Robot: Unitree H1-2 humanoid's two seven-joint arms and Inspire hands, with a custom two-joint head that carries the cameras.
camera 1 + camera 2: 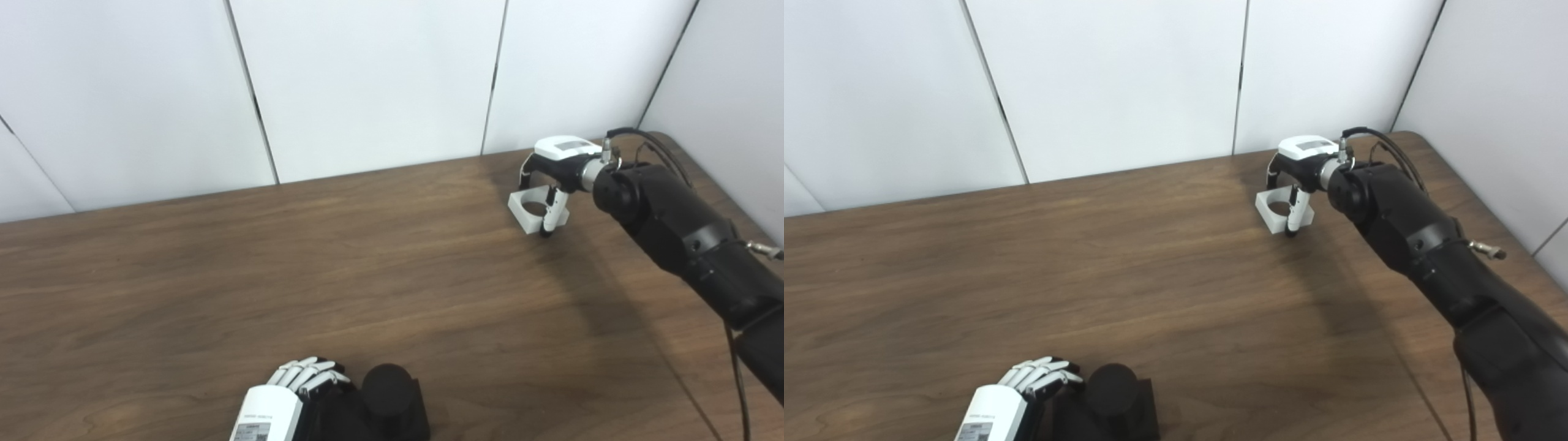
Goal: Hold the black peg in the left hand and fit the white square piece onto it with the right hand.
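Note:
The black peg is a round post on a black square base, standing at the table's near edge; it also shows in the right eye view. My left hand lies just left of it, fingers curled onto the base's left side. The white square piece, with a round hole through it, rests on the table at the far right. My right hand reaches down over it, fingers on its far side and thumb on its near right corner, closed on it.
The brown wooden table spans the view. White wall panels stand behind it and along its right side. My right arm stretches across the table's right part, with a cable hanging along it.

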